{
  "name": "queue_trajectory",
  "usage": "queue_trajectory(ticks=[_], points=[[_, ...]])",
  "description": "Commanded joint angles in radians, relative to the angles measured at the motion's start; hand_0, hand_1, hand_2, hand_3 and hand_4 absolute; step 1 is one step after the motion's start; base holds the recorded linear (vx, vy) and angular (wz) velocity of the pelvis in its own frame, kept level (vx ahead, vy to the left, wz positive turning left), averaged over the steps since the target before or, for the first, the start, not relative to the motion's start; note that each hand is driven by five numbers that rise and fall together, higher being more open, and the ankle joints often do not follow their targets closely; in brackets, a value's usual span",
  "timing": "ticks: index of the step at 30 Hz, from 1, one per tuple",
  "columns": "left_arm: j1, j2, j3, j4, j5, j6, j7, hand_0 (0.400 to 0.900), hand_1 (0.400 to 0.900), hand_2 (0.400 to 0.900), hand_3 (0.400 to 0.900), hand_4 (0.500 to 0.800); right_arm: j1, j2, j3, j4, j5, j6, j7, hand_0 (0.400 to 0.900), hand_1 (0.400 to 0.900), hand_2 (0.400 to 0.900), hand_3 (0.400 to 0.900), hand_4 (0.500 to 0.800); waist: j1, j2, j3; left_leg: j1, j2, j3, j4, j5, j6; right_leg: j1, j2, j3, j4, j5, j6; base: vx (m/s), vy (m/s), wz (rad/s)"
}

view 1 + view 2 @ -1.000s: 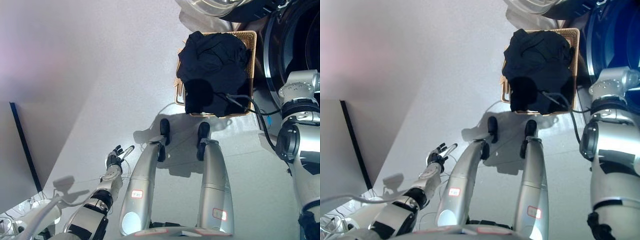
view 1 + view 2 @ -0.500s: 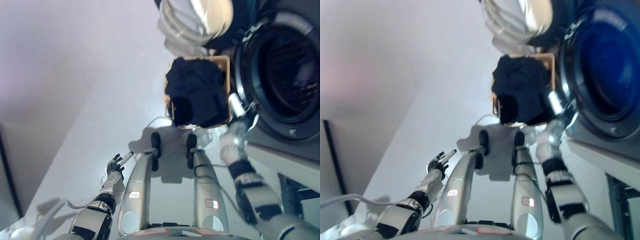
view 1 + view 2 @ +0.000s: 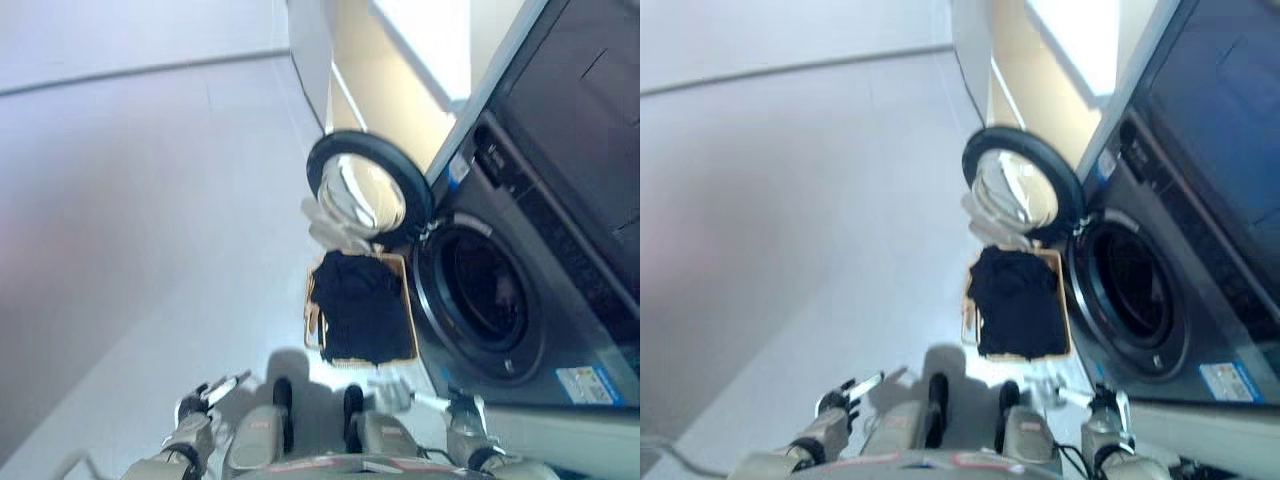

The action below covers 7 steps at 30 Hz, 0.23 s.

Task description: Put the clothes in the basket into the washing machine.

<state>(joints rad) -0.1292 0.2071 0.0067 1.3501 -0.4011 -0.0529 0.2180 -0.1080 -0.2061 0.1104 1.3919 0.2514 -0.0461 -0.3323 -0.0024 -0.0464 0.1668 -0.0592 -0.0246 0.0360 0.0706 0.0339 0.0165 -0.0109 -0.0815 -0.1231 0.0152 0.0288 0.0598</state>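
A wicker basket (image 3: 312, 310) stands on the floor against the front of the washing machine (image 3: 560, 250). It is filled with dark clothes (image 3: 362, 308). The machine's round door (image 3: 366, 192) is swung open above the basket, and the drum opening (image 3: 490, 305) is dark. My left hand (image 3: 204, 397) is low at the bottom left with straight fingers, far from the basket and holding nothing. My right hand (image 3: 1088, 398) shows blurred at the bottom edge, below the basket and the drum opening and apart from both.
A pale floor (image 3: 150, 250) spreads to the left of the basket. A wall with a bright panel (image 3: 400, 70) rises behind the machine. The open door hangs over the basket's far end.
The whole picture has shifted as the camera tilted up, so the machine and its door now show fully. My right arm has moved from beside the basket to the bottom edge of the picture.
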Motion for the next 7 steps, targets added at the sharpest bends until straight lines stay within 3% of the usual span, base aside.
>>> queue_trajectory(ticks=[1,7], points=[[0.015,0.002,0.008,0.047,0.059,0.013,-0.019,0.900,0.900,0.900,0.900,0.800,-0.007,-0.038,-0.066,0.040,-0.020,0.029,0.016,0.900,0.900,0.900,0.900,0.800,0.006,0.032,-0.033,0.132,-0.009,-0.003,-0.143,-0.060,-0.042,0.035,0.043,0.010,-0.023,-0.043,0.033,0.14,0.014,-0.04],[0.081,-0.012,0.025,0.072,0.088,0.024,-0.051,0.900,0.900,0.900,0.900,0.800,0.044,-0.027,-0.093,0.058,-0.019,0.035,0.048,0.900,0.900,0.900,0.900,0.800,0.008,0.033,-0.087,0.213,-0.008,0.007,-0.158,-0.082,-0.042,0.136,0.043,0.007,-0.084,-0.036,0.035,0.07,0.003,-0.03]])
